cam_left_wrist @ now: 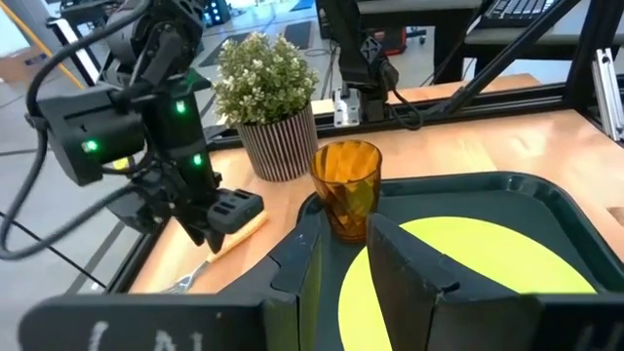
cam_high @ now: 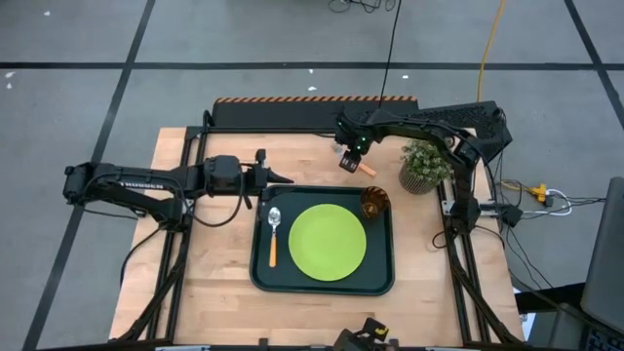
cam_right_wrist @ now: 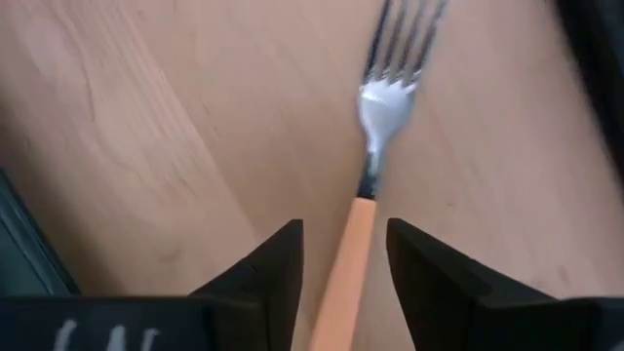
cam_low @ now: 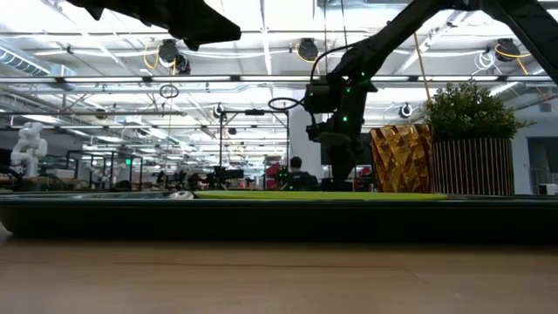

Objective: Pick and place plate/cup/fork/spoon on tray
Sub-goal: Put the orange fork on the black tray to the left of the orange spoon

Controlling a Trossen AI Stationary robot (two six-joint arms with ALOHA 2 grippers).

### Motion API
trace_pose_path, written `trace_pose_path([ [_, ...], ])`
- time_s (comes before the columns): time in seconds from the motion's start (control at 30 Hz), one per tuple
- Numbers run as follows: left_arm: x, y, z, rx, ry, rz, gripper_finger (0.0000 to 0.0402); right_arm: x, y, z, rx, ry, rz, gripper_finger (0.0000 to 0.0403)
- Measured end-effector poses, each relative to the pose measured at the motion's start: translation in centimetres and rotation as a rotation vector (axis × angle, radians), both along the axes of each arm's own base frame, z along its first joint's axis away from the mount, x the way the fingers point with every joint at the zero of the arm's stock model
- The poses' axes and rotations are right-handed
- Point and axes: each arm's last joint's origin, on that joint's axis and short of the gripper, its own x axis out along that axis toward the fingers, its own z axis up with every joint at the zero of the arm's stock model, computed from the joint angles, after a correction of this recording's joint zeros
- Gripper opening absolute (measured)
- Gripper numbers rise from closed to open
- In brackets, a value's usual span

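The fork lies flat on the wooden table just beyond the tray's far edge, and it also shows in the high view. My right gripper is low over it and open, one finger on each side of the orange handle without touching it. The dark tray holds the lime-green plate, the spoon on its left side and the amber cup upright in its far right corner. My left gripper hovers open and empty over the tray's far left edge.
A potted green plant stands on the table right of the fork, close to my right arm. Bare wood lies left of the tray and along the table's near edge.
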Motion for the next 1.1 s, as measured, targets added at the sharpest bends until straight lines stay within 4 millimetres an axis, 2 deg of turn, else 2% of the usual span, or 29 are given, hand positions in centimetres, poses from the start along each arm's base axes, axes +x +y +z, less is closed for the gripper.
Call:
trace_pose_path([
  [0.37,0.0,0.0,-0.1,-0.004,0.009,0.000,0.0090,-0.1,1.3,-2.7,0.015,0.034,0.027,0.0135],
  [0.5,0.0,0.0,-0.1,-0.008,0.008,0.001,0.0090,-0.5,1.2,-3.1,-0.052,0.099,0.030,0.0135],
  [0.63,0.0,0.0,-0.1,-0.008,0.008,0.000,0.0090,-0.5,1.4,-2.3,-0.069,0.082,0.029,0.0135],
  [0.87,0.0,0.0,-0.1,-0.001,0.009,-0.002,0.0090,-0.4,2.3,0.8,-0.129,-0.003,0.046,0.0135],
  [0.97,0.0,0.0,-0.1,-0.001,0.008,-0.002,0.0090,-0.7,1.6,0.8,-0.142,-0.012,0.040,0.0135],
  [1.1,0.0,0.0,-0.1,-0.001,0.008,-0.002,0.0090,-0.9,0.7,-0.4,-0.156,-0.013,0.045,0.0135],
])
